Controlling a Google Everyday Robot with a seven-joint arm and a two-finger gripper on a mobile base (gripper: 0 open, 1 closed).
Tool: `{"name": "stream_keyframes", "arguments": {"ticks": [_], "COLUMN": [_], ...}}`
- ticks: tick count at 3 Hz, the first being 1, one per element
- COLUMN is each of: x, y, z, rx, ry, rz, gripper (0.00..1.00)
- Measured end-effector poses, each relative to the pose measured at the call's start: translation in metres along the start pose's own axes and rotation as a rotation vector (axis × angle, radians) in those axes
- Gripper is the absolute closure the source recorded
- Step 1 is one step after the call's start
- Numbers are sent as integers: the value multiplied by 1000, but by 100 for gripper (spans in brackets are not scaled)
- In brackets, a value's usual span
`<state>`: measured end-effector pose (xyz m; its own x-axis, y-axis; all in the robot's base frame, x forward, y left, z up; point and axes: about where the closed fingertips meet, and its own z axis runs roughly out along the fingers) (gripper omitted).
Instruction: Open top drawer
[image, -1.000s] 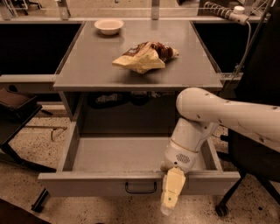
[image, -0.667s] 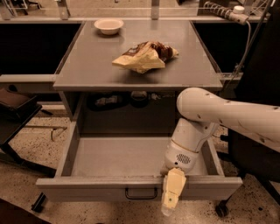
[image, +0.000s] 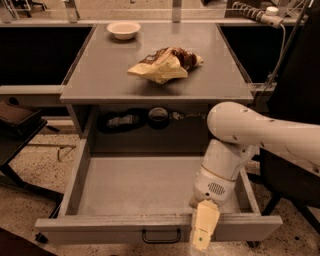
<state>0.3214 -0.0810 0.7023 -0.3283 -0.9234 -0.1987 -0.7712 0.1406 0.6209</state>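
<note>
The top drawer (image: 100, 231) is a wide grey metal drawer under the table top, pulled far out toward me. Its plain grey inside (image: 140, 185) holds dark items at the back. A small black loop handle (image: 161, 236) sits at the centre of its flat front. My gripper (image: 204, 231) hangs over the drawer's front wall, just right of the handle, its cream tip pointing down across the front. My white arm (image: 260, 135) reaches in from the right above the drawer's right side.
On the grey table top (image: 100, 75) lie a crumpled snack bag (image: 165, 64) and a white bowl (image: 123, 29). Dark items (image: 122, 121) sit inside the drawer, at its back. A seat (image: 15, 117) stands left, a dark chair (image: 300, 75) right.
The drawer has slid a little further out toward me, and my gripper has moved with its front wall.
</note>
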Motion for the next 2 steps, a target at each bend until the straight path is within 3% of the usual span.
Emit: {"name": "stream_keyframes", "arguments": {"ticks": [1, 2], "x": [29, 29], "y": [52, 52], "z": [8, 8], "rx": [-58, -58], "ry": [11, 11], "rz": [101, 101], "gripper": [0, 0]}}
